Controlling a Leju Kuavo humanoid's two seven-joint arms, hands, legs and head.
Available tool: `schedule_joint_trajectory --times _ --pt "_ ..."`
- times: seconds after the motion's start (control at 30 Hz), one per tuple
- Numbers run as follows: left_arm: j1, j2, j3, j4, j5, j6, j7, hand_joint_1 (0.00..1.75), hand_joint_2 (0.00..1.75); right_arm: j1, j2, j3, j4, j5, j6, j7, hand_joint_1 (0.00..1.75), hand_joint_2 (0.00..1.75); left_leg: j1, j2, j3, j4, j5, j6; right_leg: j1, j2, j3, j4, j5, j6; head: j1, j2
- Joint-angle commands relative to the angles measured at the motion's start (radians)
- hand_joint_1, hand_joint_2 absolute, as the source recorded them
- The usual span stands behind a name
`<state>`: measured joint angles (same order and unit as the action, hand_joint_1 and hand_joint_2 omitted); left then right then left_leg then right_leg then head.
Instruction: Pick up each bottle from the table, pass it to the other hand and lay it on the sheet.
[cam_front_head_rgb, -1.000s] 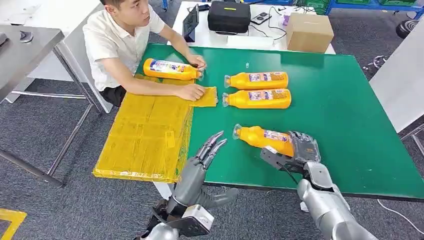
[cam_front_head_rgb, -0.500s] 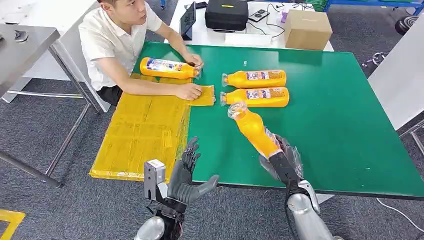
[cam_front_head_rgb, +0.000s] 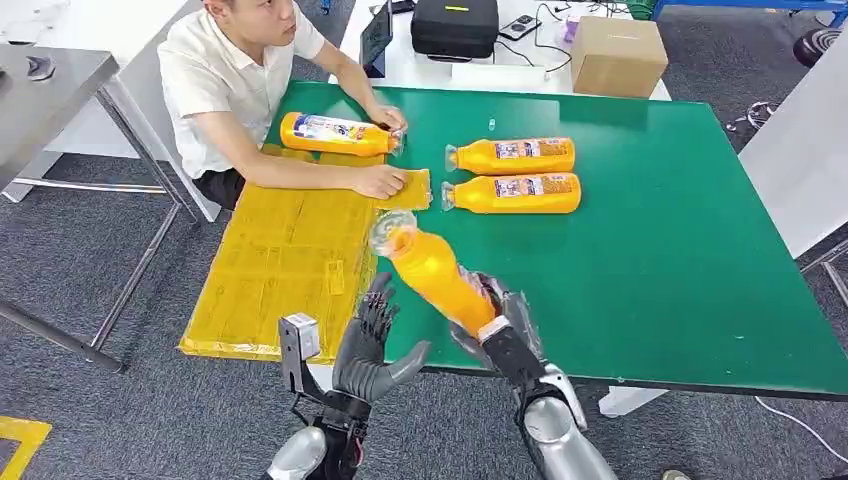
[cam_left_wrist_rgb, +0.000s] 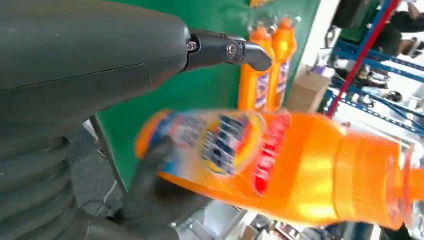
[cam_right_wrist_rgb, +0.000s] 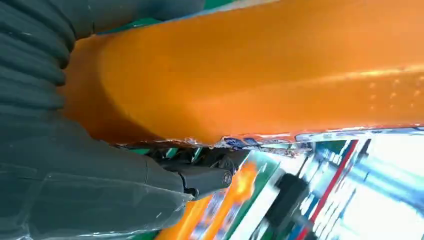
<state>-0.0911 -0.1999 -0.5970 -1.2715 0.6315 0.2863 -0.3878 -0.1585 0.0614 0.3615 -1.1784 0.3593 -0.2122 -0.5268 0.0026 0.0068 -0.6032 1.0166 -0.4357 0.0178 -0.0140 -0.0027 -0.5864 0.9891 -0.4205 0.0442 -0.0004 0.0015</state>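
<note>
Left hand: the left hand (cam_front_head_rgb: 372, 340) is raised at the near edge of the table, fingers spread and pointing up, thumb out to the side, holding nothing; it stands just beside the held bottle without touching it.
Right hand: the right hand (cam_front_head_rgb: 497, 322) grips the base end of an orange bottle, fingers wrapped round its lower body; the right wrist view shows the orange body pressed against the palm.
Held bottle: the held bottle (cam_front_head_rgb: 432, 270) is lifted off the table and tilted, its clear-capped neck pointing up and toward the sheet; the left wrist view shows its label, blurred.
Table: the green table (cam_front_head_rgb: 660, 250) carries the other things.
Sheet: the yellow sheet (cam_front_head_rgb: 285, 265) lies over the table's left edge, hanging past it.
Bottle pair: two bottles (cam_front_head_rgb: 512, 176) lie side by side on the green surface beyond the held one, necks toward the sheet.
Far bottle: a fourth bottle (cam_front_head_rgb: 335, 135) lies at the sheet's far end.
Person: a person (cam_front_head_rgb: 240, 80) in a white shirt sits at the far left corner, one hand at that bottle's cap, the other flat on the sheet.
Background: a cardboard box (cam_front_head_rgb: 616, 57) and a black case (cam_front_head_rgb: 455, 27) sit on a white table behind.
</note>
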Motion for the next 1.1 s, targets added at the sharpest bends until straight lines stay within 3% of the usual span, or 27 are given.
schedule_joint_trajectory --times 0.03,0.43,0.5,0.57,0.7,0.73,0.77,0.8,0.83,0.93,1.03,1.07,1.1 --pt "-0.082 -0.001 -0.019 0.044 -0.038 0.019 -0.016 0.0 1.75 -0.048 -0.015 0.248 0.115 0.042 0.06 -0.012 1.68 1.75 0.001 0.001 0.003 -0.001 -0.001 -0.001 0.001 0.001 0.003 -0.001 0.0 -0.002 0.0 0.0" --pt "-0.08 0.001 -0.019 0.046 -0.038 0.019 -0.016 0.0 1.75 -0.052 -0.018 0.246 0.114 0.042 0.06 -0.012 1.71 1.75 0.0 -0.001 0.002 -0.001 -0.001 -0.001 0.0 0.0 0.003 -0.001 -0.001 -0.002 0.0 0.0" --pt "-0.084 -0.003 -0.017 0.053 -0.032 0.013 -0.015 0.0 1.75 -0.051 -0.025 0.264 0.105 0.041 0.076 -0.024 1.61 1.75 0.0 -0.001 0.002 -0.001 -0.001 -0.001 0.0 0.0 0.002 -0.001 -0.001 -0.002 0.0 0.0" --pt "-0.099 -0.015 -0.005 0.078 -0.014 0.019 -0.014 0.0 1.75 -0.047 -0.03 0.305 0.093 0.054 0.086 -0.041 1.71 1.75 0.0 -0.002 0.001 -0.001 -0.001 -0.001 0.0 -0.001 0.002 -0.001 -0.001 -0.002 0.0 0.0" --pt "-0.117 -0.024 0.016 0.093 0.001 0.03 -0.034 0.0 1.75 -0.036 -0.046 0.345 0.053 0.044 0.104 -0.052 1.66 1.75 0.0 -0.002 0.001 0.0 0.0 0.0 0.0 -0.001 0.001 0.0 -0.001 -0.001 0.0 0.0" --pt "-0.119 -0.023 0.02 0.092 0.005 0.027 -0.034 1.75 1.75 -0.033 -0.044 0.341 0.05 0.033 0.107 -0.05 1.45 1.75 0.001 -0.002 0.002 -0.001 -0.001 -0.001 0.001 -0.002 0.003 -0.001 -0.001 -0.002 0.0 0.0" --pt "-0.119 -0.019 0.026 0.084 0.019 0.005 -0.03 1.75 1.75 -0.035 -0.049 0.346 0.047 0.032 0.11 -0.05 1.31 1.75 0.001 -0.002 0.001 0.0 -0.001 -0.001 0.001 -0.002 0.001 0.0 -0.001 -0.001 0.0 0.0" --pt "-0.114 -0.017 0.036 0.074 0.038 -0.012 -0.021 1.75 1.75 -0.034 -0.049 0.336 0.054 0.028 0.1 -0.042 0.98 1.75 0.001 -0.002 0.002 0.0 -0.001 -0.001 0.001 -0.002 0.003 -0.001 -0.001 -0.002 0.0 0.0" --pt "-0.11 -0.016 0.042 0.067 0.055 -0.028 -0.009 1.75 1.75 -0.035 -0.049 0.333 0.058 0.023 0.098 -0.038 0.05 1.75 0.001 -0.002 0.001 0.0 -0.001 -0.001 0.0 -0.001 0.001 0.0 -0.001 -0.002 0.0 0.0" --pt "-0.102 -0.005 0.066 0.04 0.071 -0.031 -0.003 1.75 1.75 -0.027 -0.046 0.31 0.073 0.006 0.084 -0.03 0.0 1.75 0.0 -0.001 0.001 -0.001 -0.001 -0.001 0.0 -0.001 0.002 -0.001 -0.001 -0.002 0.0 0.0" --pt "-0.128 0.002 0.104 0.068 0.041 0.075 0.025 1.75 1.75 0.001 -0.041 0.274 0.071 0.019 0.009 -0.035 0.0 1.75 0.001 -0.003 0.003 -0.001 -0.001 -0.001 0.001 -0.003 0.003 -0.001 -0.001 -0.002 0.0 0.0" --pt "-0.156 0.015 0.131 0.12 0.047 0.112 0.052 1.75 1.75 0.019 -0.02 0.234 0.067 0.017 -0.058 -0.038 0.0 0.0 0.001 -0.003 0.001 0.0 0.0 -0.001 0.001 -0.003 0.002 -0.001 -0.001 -0.001 0.0 0.0" --pt "-0.169 0.022 0.149 0.151 0.062 0.104 0.063 1.75 1.75 0.034 -0.007 0.208 0.053 -0.006 -0.072 -0.043 0.0 0.0 0.001 -0.003 0.003 -0.001 -0.001 -0.001 0.001 -0.003 0.003 -0.001 -0.001 -0.002 0.0 0.0"
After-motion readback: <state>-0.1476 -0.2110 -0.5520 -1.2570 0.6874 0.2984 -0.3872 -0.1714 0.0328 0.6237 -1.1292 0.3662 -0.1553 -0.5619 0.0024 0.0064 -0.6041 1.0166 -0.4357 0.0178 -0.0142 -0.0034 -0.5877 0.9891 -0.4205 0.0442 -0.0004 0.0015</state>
